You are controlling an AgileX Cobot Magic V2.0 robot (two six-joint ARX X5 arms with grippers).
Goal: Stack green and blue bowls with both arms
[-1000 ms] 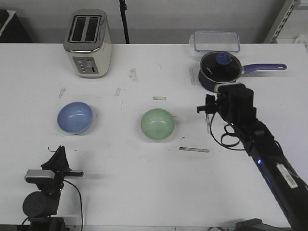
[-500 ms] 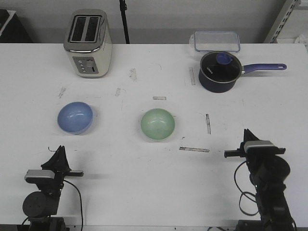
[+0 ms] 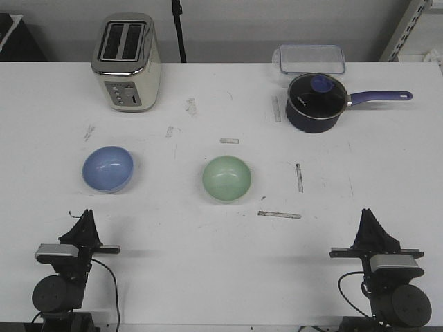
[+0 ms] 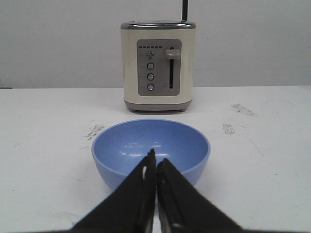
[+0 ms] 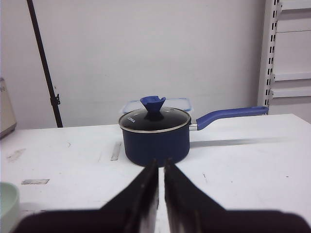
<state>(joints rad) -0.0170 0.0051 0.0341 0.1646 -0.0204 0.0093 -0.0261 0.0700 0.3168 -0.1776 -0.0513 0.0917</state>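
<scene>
Blue bowl [image 3: 108, 169] and green bowl [image 3: 227, 178] sit apart on the bench [image 3: 208, 263]; both grippers, left [image 4: 156, 164] and right [image 5: 161, 165], look clenched, holding nothing.

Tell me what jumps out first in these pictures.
Two small bowls sit apart on the white table: the blue bowl on the left, the green bowl at centre. A cream toaster stands at the back left, a dark blue saucepan at the back right.

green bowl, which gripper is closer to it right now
Left, though only by a little. The left gripper sits at the near table edge, left of the green bowl; the right gripper sits at the near edge, slightly farther off on the bowl's right.
</scene>
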